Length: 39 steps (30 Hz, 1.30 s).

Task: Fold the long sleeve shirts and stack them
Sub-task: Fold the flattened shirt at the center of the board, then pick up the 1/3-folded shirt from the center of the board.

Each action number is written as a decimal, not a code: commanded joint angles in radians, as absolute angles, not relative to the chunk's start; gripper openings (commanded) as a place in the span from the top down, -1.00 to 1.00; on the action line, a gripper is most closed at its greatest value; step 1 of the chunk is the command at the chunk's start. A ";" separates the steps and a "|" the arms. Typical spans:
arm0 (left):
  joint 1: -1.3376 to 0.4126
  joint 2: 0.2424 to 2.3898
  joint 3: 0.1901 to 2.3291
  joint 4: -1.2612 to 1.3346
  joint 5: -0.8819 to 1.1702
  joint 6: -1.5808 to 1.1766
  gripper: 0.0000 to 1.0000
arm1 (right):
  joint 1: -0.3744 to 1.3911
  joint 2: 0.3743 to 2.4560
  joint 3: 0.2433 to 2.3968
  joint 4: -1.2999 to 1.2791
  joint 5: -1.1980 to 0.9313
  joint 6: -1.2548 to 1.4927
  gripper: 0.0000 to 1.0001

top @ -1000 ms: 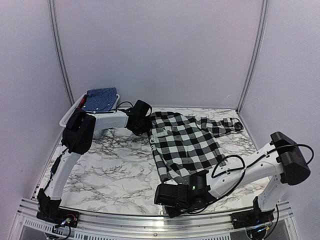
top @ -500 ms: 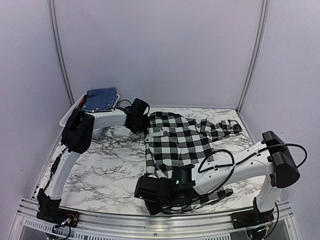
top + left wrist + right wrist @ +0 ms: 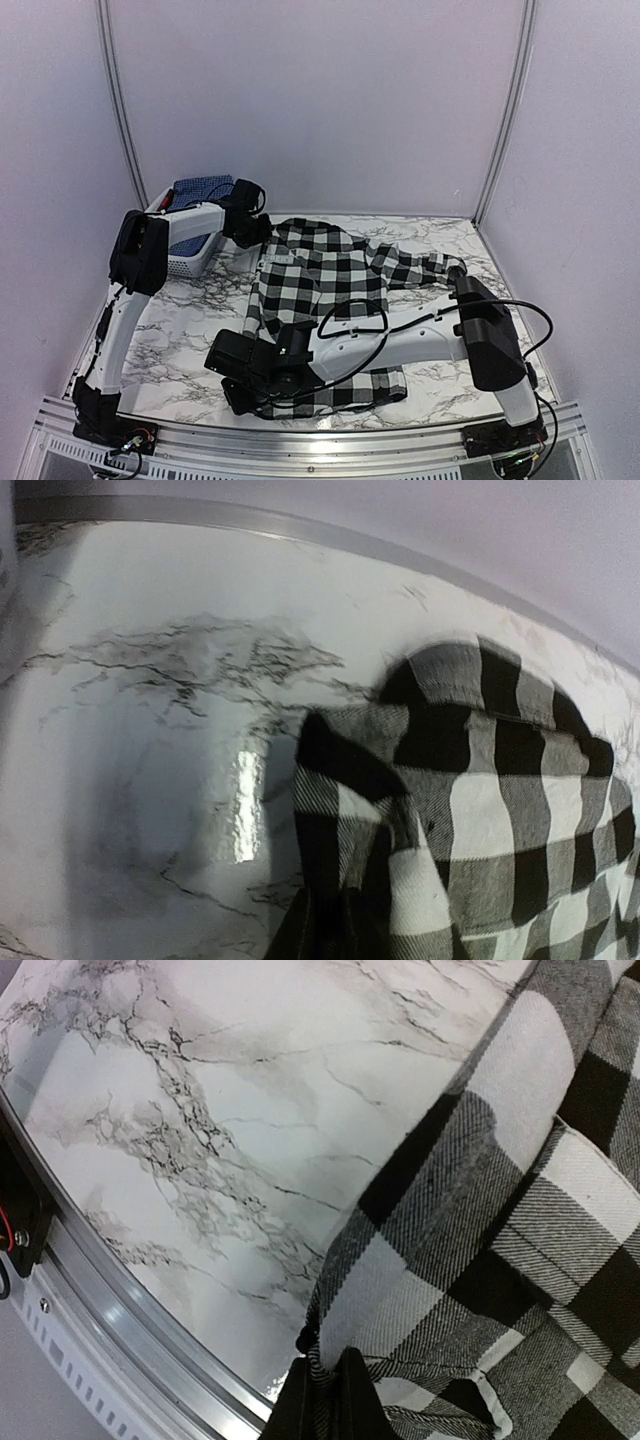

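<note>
Well, we're early in this one: the black-and-white checked shirt (image 3: 320, 275) lies opened out across the middle of the marble table (image 3: 190, 320), collar end toward the far wall, hem toward the arms, one sleeve (image 3: 425, 265) trailing off to the right, and the left sleeve and side are already folded in over the body. The left gripper (image 3: 258, 236) sits at the far-left shoulder, clenched, with the cloth bunching up toward its wrist camera, so it looks pinched on that corner even though only its fingertips are in frame. The right gripper (image 3: 322, 1372) is down at the near hem corner, just beside the table's front rail, jaws nipped tight on the checked edge. Over at the far left the blue printed shirt (image 3: 200, 187) rests in the white slotted basket (image 3: 190, 265); whether it is neatly folded I can't tell. So, by my reading, this is a corner-to-corner hold shifting the shirt to the left, with the rest of the folding and the stacking left to do.
</note>
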<state>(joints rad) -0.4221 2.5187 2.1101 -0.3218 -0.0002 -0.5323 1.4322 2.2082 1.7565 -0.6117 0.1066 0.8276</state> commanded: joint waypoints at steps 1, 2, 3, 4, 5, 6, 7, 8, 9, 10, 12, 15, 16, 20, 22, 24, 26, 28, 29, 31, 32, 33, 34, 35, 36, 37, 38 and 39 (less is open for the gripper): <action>-0.408 2.480 2.150 -0.315 0.034 -0.463 0.56 | 1.434 2.189 1.795 -0.598 0.062 0.802 0.64; -0.408 2.470 2.152 -0.315 0.033 -0.458 0.36 | 1.430 2.175 1.789 -0.598 0.069 0.798 0.51; -0.408 2.456 2.155 -0.315 0.028 -0.453 0.14 | 1.428 2.161 1.782 -0.597 0.075 0.795 0.41; -0.408 2.439 2.162 -0.315 0.026 -0.446 -0.04 | 1.423 2.145 1.774 -0.597 0.080 0.793 0.29; -0.408 2.430 2.171 -0.317 0.023 -0.437 -0.20 | 1.420 2.129 1.762 -0.596 0.083 0.791 0.17; -0.408 2.412 2.180 -0.316 0.020 -0.430 -0.33 | 1.418 2.109 1.750 -0.594 0.089 0.790 0.05; -0.409 2.399 2.189 -0.316 0.021 -0.423 -0.43 | 1.416 2.087 1.734 -0.594 0.105 0.790 -0.05; -0.408 2.385 2.196 -0.316 0.023 -0.417 -0.53 | 1.413 2.066 1.717 -0.594 0.116 0.792 -0.14; -0.408 2.372 2.203 -0.316 0.025 -0.413 -0.60 | 1.410 2.041 1.698 -0.594 0.126 0.796 -0.24; -0.408 2.359 2.209 -0.316 0.028 -0.412 -0.63 | 1.404 2.014 1.676 -0.594 0.139 0.798 -0.30; -0.411 2.334 2.216 -0.314 0.033 -0.407 -0.69 | 1.388 1.950 1.628 -0.593 0.166 0.801 -0.44; -0.418 2.296 2.213 -0.317 0.031 -0.402 -0.74 | 1.345 1.878 1.552 -0.592 0.207 0.793 -0.53; -0.423 2.280 2.206 -0.316 0.029 -0.402 -0.74 | 1.327 1.857 1.527 -0.591 0.215 0.788 -0.53; -0.452 2.209 2.135 -0.314 0.015 -0.410 -0.75 | 1.197 1.768 1.408 -0.545 0.232 0.751 -0.53; -0.480 2.166 2.070 -0.315 0.006 -0.414 -0.74 | 1.115 1.728 1.332 -0.506 0.230 0.727 -0.52; -0.513 2.125 1.996 -0.314 -0.023 -0.427 -0.72 | 1.023 1.693 1.272 -0.448 0.220 0.699 -0.50; -0.553 2.084 1.920 -0.310 -0.036 -0.446 -0.70 | 0.927 1.664 1.212 -0.386 0.192 0.678 -0.45; -0.601 2.060 1.855 -0.305 -0.046 -0.454 -0.67 | 0.831 1.642 1.171 -0.334 0.173 0.649 -0.42; -0.626 2.050 1.823 -0.300 -0.056 -0.458 -0.65 | 0.790 1.635 1.157 -0.317 0.177 0.634 -0.40; -0.676 2.031 1.763 -0.282 -0.063 -0.467 -0.63 | 0.701 1.627 1.132 -0.285 0.164 0.615 -0.36; -0.700 2.025 1.739 -0.277 -0.066 -0.471 -0.60 | 0.657 1.623 1.119 -0.267 0.157 0.608 -0.34; -0.724 2.018 1.718 -0.268 -0.070 -0.478 -0.59 | 0.616 1.620 1.101 -0.243 0.152 0.601 -0.32; -0.748 2.011 1.694 -0.258 -0.071 -0.481 -0.57 | 0.578 1.617 1.085 -0.222 0.145 0.595 -0.30; -0.770 2.010 1.674 -0.253 -0.072 -0.484 -0.55 | 0.537 1.618 1.072 -0.209 0.139 0.592 -0.29; -0.797 2.008 1.666 -0.252 -0.075 -0.487 -0.51 | 0.501 1.619 1.060 -0.197 0.128 0.591 -0.27; -0.823 2.009 1.659 -0.252 -0.075 -0.491 -0.47 | 0.463 1.620 1.047 -0.183 0.111 0.588 -0.25; -0.856 2.010 1.652 -0.252 -0.074 -0.493 -0.45 | 0.432 1.621 1.033 -0.167 0.093 0.583 -0.24; -0.884 2.013 1.645 -0.252 -0.073 -0.499 -0.40 | 0.409 1.622 1.023 -0.154 0.081 0.573 -0.24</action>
